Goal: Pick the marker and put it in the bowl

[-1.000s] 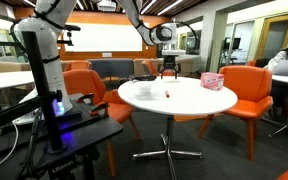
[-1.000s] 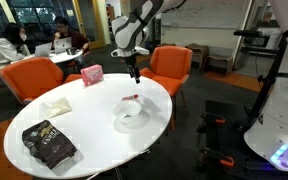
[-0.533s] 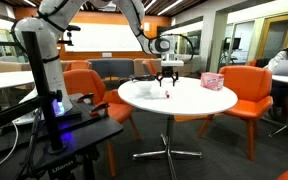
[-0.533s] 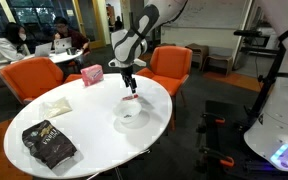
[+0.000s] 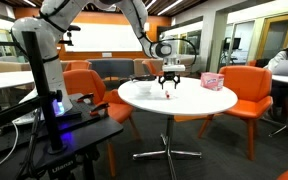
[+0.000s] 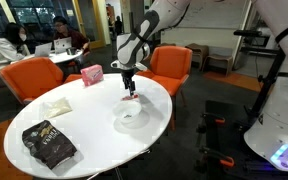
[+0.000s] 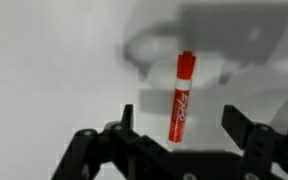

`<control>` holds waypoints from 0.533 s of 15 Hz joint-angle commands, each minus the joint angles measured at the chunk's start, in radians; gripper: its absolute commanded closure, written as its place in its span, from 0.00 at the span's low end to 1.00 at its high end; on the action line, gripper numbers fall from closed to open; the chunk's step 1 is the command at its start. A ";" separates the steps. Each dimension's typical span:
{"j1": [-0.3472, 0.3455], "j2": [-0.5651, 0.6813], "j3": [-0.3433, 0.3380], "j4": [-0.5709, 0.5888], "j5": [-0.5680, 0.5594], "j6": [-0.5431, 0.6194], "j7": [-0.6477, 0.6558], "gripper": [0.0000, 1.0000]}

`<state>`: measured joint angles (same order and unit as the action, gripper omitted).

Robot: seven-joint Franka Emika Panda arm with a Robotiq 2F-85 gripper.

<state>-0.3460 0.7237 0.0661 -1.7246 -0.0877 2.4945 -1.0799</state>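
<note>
One spread pincer straddles the marker, bare tabletop either side.

Bare table surrounds the marker; the bowl lies near, open-topped; the box stands well apart.

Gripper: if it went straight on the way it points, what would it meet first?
Probably the red marker, lying on the white table and centred under the open gripper in the wrist view. The fingertips may straddle it and touch the table first; depth is unclear.
</note>
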 commanded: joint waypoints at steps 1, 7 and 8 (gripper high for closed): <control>-0.020 0.010 0.015 0.003 0.015 -0.010 -0.031 0.10; -0.006 0.046 -0.001 0.015 -0.003 -0.009 -0.003 0.45; -0.004 0.049 -0.005 0.016 -0.005 -0.005 0.004 0.54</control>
<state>-0.3561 0.7636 0.0683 -1.7239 -0.0895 2.4933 -1.0797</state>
